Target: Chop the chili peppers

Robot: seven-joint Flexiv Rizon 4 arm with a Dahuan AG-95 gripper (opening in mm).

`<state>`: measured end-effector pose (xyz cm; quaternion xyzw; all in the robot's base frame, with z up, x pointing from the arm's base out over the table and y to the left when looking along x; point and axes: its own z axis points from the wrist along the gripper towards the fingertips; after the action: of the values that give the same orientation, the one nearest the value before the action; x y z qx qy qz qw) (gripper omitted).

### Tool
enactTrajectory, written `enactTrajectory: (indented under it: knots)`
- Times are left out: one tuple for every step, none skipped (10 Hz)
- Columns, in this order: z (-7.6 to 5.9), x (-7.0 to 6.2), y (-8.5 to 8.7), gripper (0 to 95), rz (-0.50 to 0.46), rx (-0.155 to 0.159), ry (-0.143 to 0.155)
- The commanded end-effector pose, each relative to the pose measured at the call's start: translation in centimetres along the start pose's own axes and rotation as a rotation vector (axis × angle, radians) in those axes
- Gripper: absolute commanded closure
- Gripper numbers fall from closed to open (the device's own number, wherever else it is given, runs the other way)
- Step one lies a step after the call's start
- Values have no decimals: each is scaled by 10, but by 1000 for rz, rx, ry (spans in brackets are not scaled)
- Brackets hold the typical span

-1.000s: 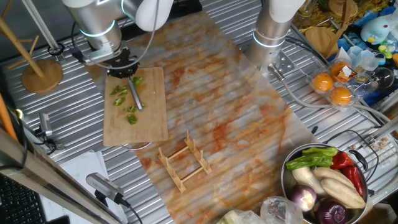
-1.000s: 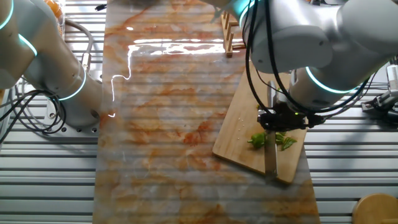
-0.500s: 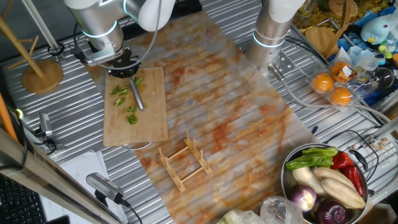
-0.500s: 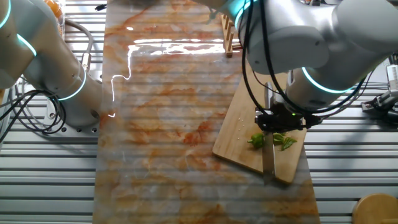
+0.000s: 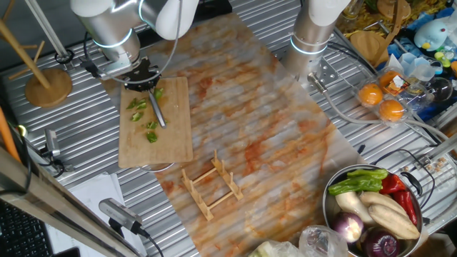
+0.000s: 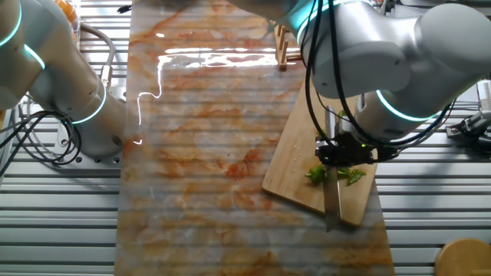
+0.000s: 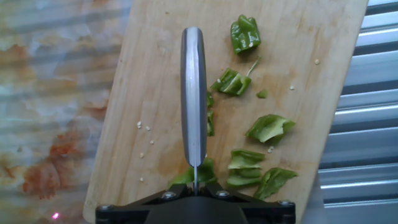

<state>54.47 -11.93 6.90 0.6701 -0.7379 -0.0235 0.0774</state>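
Observation:
The chili peppers lie as several small bright green chunks (image 5: pixel 143 114) on a wooden cutting board (image 5: pixel 175 135) at the left. My gripper (image 5: pixel 143 77) hangs over the board's far edge, shut on a knife (image 5: pixel 156 111) whose handle points out over the board. In the hand view the handle (image 7: pixel 193 93) runs up the middle, with the chunks (image 7: pixel 268 127) scattered to its right and a few slivers against it. The other fixed view has the knife (image 6: pixel 331 203) crossing the chunks (image 6: pixel 316 175) below my gripper (image 6: pixel 341 153).
A small wooden rack (image 5: pixel 211 184) stands in front of the board. A metal bowl (image 5: pixel 330 208) of mixed vegetables sits front right, oranges (image 5: pixel 382 100) at the right. A wooden stand (image 5: pixel 46 86) is at far left. A second arm's base (image 5: pixel 314 36) rises at the back.
The arm's upper part has swung slightly left. The knife has shifted only a little over the board, and the chunks lie where they were.

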Motion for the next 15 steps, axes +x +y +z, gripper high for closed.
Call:
enactTrajectory:
  knots:
    - [6, 1, 1, 950, -13, -5, 17]
    - [10, 2, 0, 950, -12, -2, 15]
    - [10, 3, 1, 950, -12, 3, 12]
    - [10, 5, 2, 950, -6, 6, -5]
    - [13, 9, 4, 950, -15, 22, -15]
    - [19, 14, 5, 950, -22, 33, -40]
    - [26, 14, 6, 950, -9, 35, -58]
    - [31, 14, 6, 950, -15, 39, -55]
    - [33, 14, 5, 950, -26, 38, -50]
    - [37, 14, 5, 950, -32, 39, -47]
    - [43, 13, 4, 950, -29, 39, -46]
    - [44, 11, 2, 950, -23, 36, -36]
    - [45, 10, 1, 950, -22, 38, -24]
    - [46, 9, 0, 950, -15, 38, -32]
    - [47, 8, 0, 950, -5, 43, -46]
